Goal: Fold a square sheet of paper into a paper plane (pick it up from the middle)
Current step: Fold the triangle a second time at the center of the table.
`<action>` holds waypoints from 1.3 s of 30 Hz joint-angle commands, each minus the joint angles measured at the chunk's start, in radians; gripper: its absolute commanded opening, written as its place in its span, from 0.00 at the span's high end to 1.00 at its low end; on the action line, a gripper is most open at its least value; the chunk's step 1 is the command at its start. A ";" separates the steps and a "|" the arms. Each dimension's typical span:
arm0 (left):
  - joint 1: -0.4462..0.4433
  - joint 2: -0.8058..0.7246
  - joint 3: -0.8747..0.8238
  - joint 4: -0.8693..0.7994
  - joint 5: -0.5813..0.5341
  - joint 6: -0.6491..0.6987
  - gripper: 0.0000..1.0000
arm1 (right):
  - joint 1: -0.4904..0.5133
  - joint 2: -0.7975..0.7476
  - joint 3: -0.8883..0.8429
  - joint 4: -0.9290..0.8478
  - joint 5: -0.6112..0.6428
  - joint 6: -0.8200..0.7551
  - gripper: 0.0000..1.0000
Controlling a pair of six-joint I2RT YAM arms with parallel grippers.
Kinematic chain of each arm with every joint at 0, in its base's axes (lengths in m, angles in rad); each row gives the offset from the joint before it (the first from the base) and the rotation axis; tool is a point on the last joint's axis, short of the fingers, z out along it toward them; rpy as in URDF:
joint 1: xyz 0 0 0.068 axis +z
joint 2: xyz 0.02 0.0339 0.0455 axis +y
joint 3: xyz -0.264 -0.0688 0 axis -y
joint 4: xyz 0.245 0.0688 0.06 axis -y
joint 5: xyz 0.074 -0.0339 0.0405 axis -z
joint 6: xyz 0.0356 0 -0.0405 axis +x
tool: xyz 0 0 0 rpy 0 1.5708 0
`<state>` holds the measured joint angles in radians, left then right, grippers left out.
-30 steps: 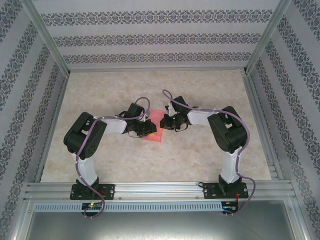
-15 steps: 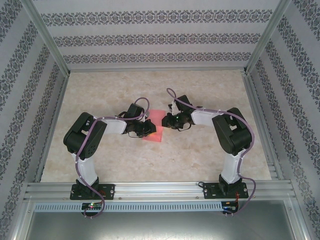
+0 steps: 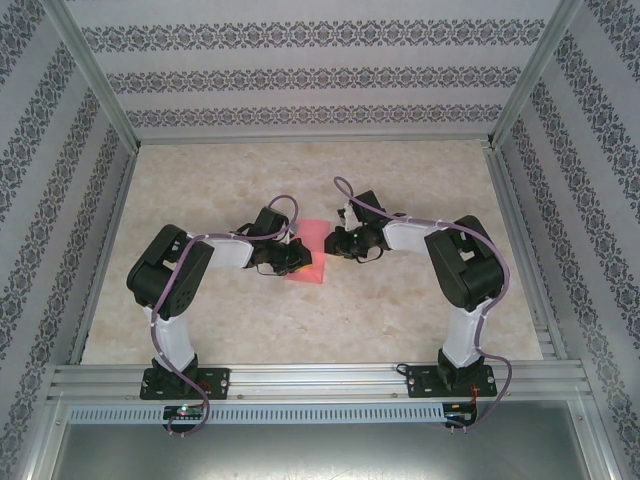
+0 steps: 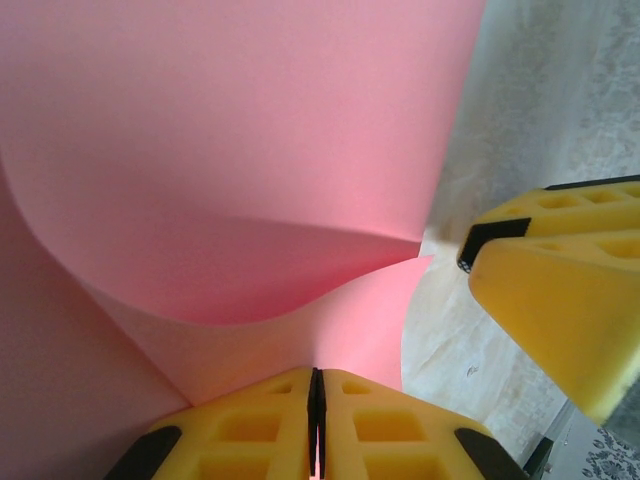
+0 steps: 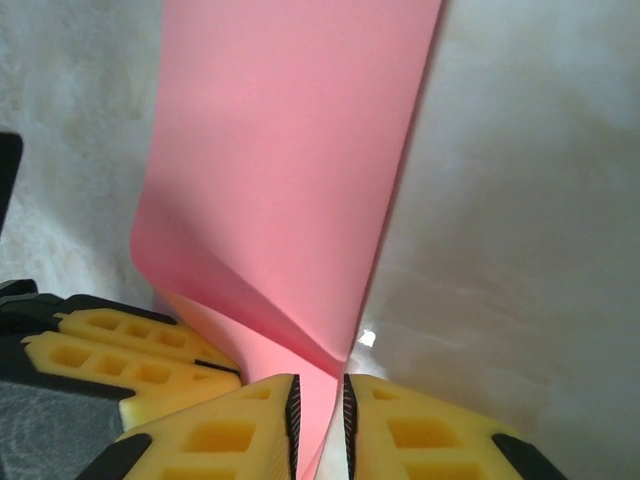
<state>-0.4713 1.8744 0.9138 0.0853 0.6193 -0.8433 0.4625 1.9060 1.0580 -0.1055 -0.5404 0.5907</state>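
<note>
one sheet [image 3: 305, 272], long axis near-far

Bench [image 3: 400, 320]: beige marbled top, flat and matt. Wall panels [image 3: 300, 75] enclose it at 9, 12 and 3 o'clock. They are white with horizontal bands of dark floral pattern. Aluminium posts [image 3: 90, 75] rise at a slant from the 10 and 2 o'clock corners. A slotted aluminium rail [image 3: 320, 378] runs the full width of the bench's 6 o'clock edge. A perforated strip [image 3: 320, 412] lies just beside that rail on its 6 o'clock side, followed by a plain grey panel [image 3: 320, 452]. In both wrist views the marbled top shows at 3 o'clock.
</note>
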 commanded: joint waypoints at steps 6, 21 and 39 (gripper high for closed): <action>-0.009 0.006 -0.034 -0.043 -0.033 -0.011 0.86 | 0.016 0.049 0.056 -0.018 -0.029 -0.035 0.78; -0.009 -0.029 -0.042 -0.039 -0.032 -0.017 0.84 | 0.028 0.044 0.051 -0.042 -0.079 -0.086 0.78; -0.009 -0.077 -0.046 -0.041 -0.023 -0.013 0.82 | 0.045 0.046 0.082 -0.064 -0.086 -0.149 0.79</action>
<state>-0.4713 1.8240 0.8772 0.0704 0.6113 -0.8471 0.5003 1.9461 1.1175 -0.1497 -0.6044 0.4721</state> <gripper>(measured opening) 0.182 0.208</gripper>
